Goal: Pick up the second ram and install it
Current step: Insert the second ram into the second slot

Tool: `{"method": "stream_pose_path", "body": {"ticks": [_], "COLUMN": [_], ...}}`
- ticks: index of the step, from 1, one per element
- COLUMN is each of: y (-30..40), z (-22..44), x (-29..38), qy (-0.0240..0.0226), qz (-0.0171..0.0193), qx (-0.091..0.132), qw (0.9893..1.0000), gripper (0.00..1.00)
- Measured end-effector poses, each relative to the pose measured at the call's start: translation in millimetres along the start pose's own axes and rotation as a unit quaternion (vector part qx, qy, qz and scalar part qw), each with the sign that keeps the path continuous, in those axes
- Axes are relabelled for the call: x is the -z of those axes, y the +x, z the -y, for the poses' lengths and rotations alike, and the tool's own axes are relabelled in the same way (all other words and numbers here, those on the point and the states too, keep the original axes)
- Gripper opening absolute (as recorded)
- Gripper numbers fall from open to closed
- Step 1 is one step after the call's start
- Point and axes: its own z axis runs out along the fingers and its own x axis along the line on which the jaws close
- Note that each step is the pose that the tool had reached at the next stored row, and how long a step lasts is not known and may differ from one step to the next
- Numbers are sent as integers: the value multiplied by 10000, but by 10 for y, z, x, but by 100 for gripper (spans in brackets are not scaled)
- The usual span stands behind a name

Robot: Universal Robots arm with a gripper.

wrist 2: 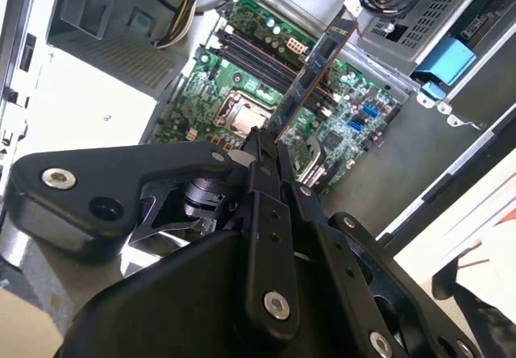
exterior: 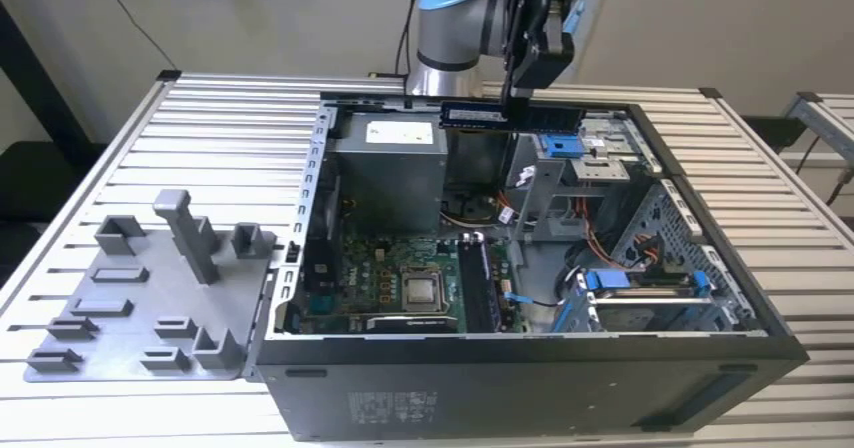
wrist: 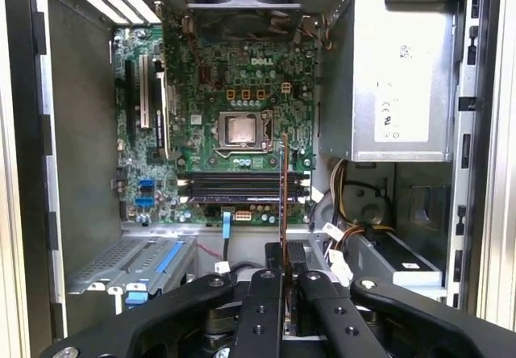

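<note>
In the exterior view my gripper hangs above the back of the open computer case, shut on the second ram, a thin blue stick held level and lengthwise. The same stick runs away from the fingertips in the second wrist view. It appears edge-on in the first wrist view, above the dark memory slots of the green motherboard. The ram is well above the board and touches nothing else.
A grey power supply fills the case's back corner beside the gripper. A drive cage with blue clips stands at the exterior view's right. The processor socket lies beside the slots. A grey holder tray sits outside the case on the slatted table.
</note>
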Motion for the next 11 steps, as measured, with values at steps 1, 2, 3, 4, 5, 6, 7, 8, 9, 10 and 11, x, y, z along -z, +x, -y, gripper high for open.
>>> {"method": "stream_pose_path", "body": {"ticks": [1, 2, 3, 4, 5, 6, 7, 8, 9, 10, 11], "y": [0, 0, 0, 0, 0, 0, 0, 0, 0, 0, 0], "z": [0, 0, 0, 0, 0, 0, 0, 0, 0, 0, 0], "x": [0, 0, -1, -1, -1, -1, -2, -2, -2, -2, -2], "qy": [0, 0, 0, 0, -1, 0, 0, 0, 0, -1, -1], "qz": [0, 0, 0, 0, 1, 1, 1, 1, 1, 1, 1], "qx": [-14, -29, -47, -68, -93, -117, -141, -167, -190, -212, -234], "qw": [10000, 10000, 10000, 10000, 10000, 9999, 9999, 9999, 9998, 9998, 9997], "gripper": [14, 14, 14, 14, 14, 14, 14, 14, 14, 14, 14]}}
